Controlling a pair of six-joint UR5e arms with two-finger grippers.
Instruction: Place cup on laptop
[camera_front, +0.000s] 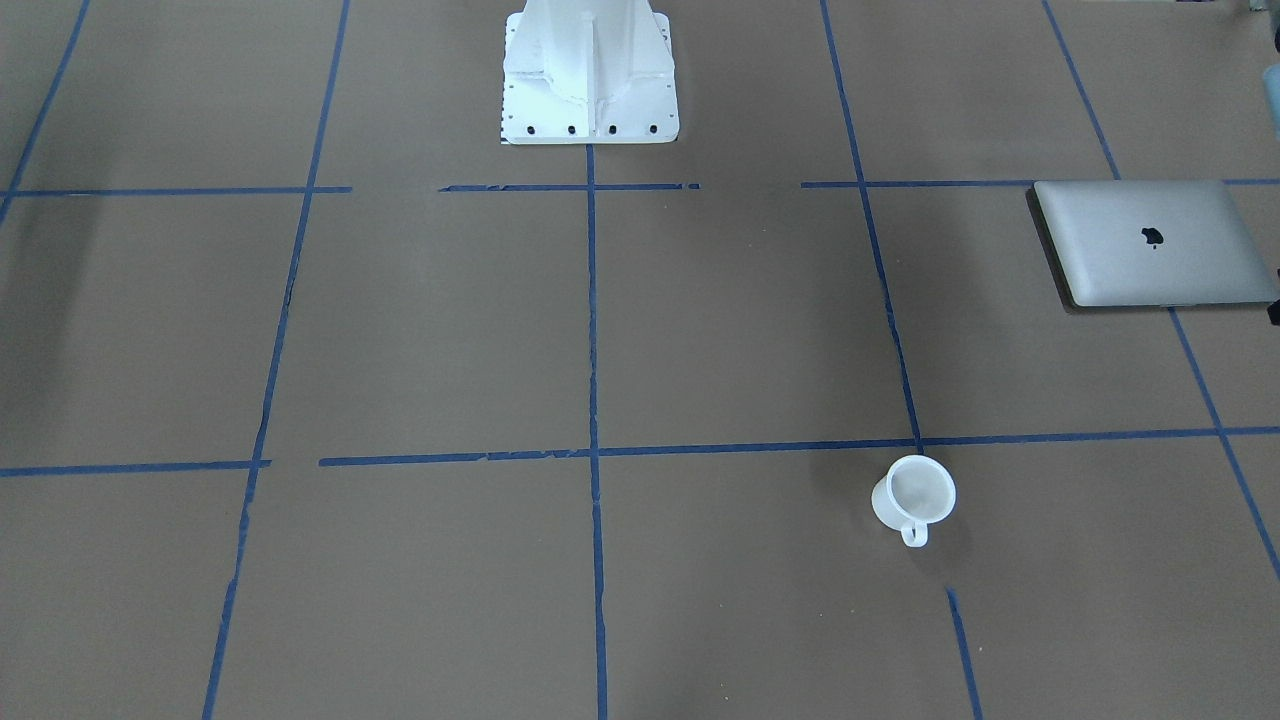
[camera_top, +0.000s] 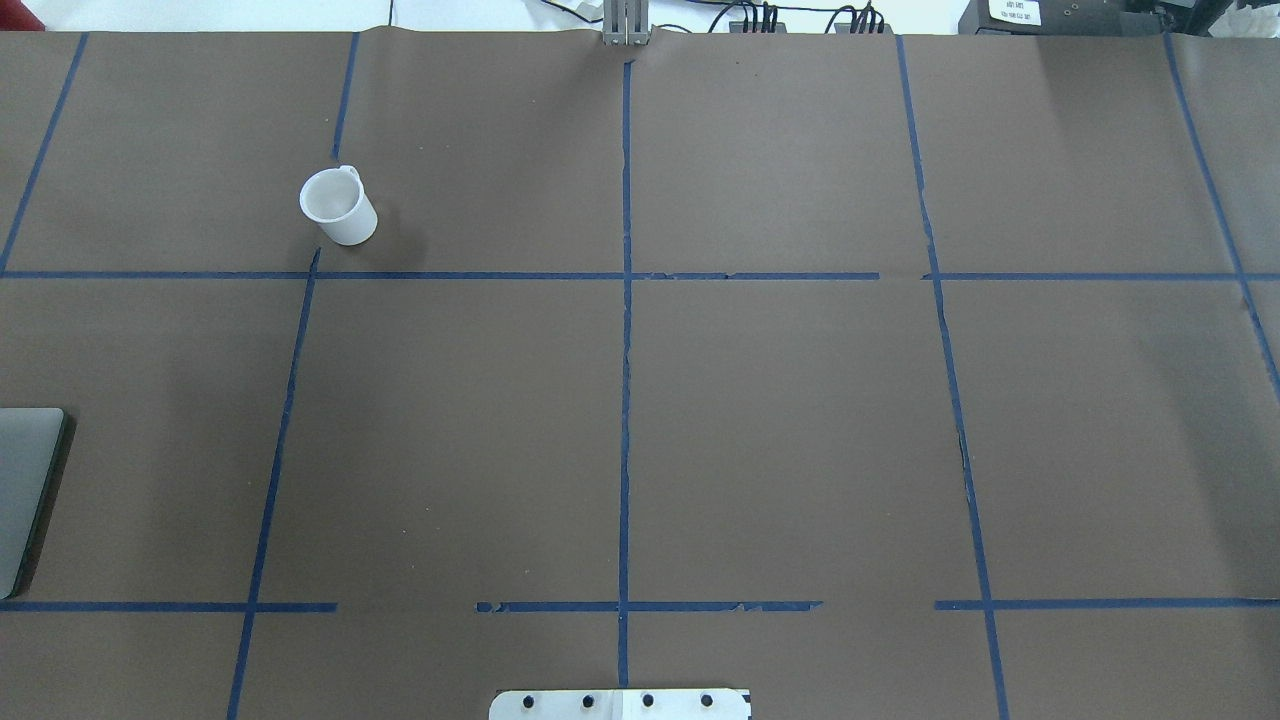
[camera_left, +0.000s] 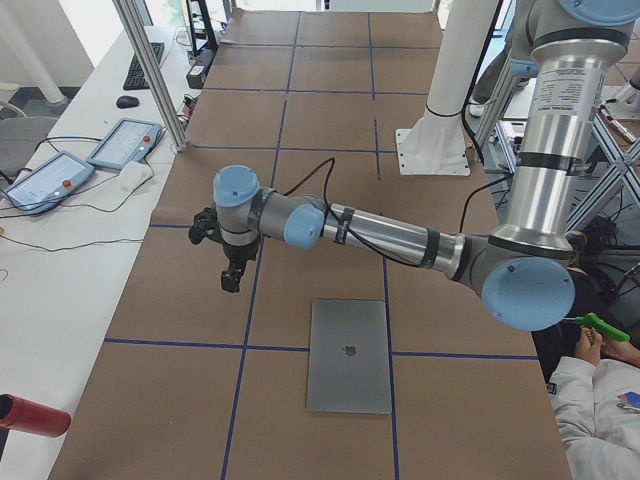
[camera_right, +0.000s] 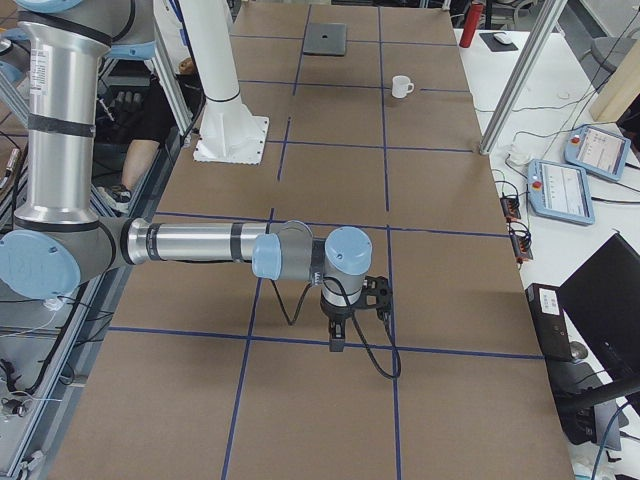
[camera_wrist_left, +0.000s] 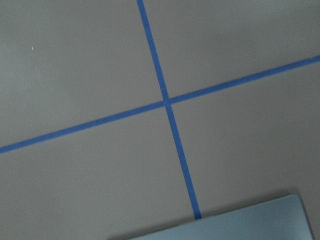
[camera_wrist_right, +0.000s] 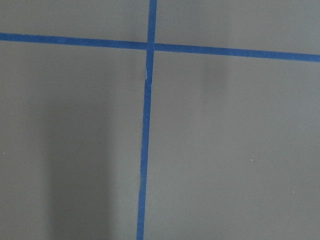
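The cup (camera_top: 337, 207) stands upright in the overhead view's upper left, the laptop (camera_top: 25, 495) at its left edge. The left claw (camera_left: 230, 278) is nearer, and it is open.

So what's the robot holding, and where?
Nothing. The cup and the laptop rest free on the table, untouched by the left hand or the right hand.

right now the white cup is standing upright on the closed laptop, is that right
Not quite. The cup is upright, but it stands on the bare table, well apart from the closed laptop. The exterior front-facing view shows this.
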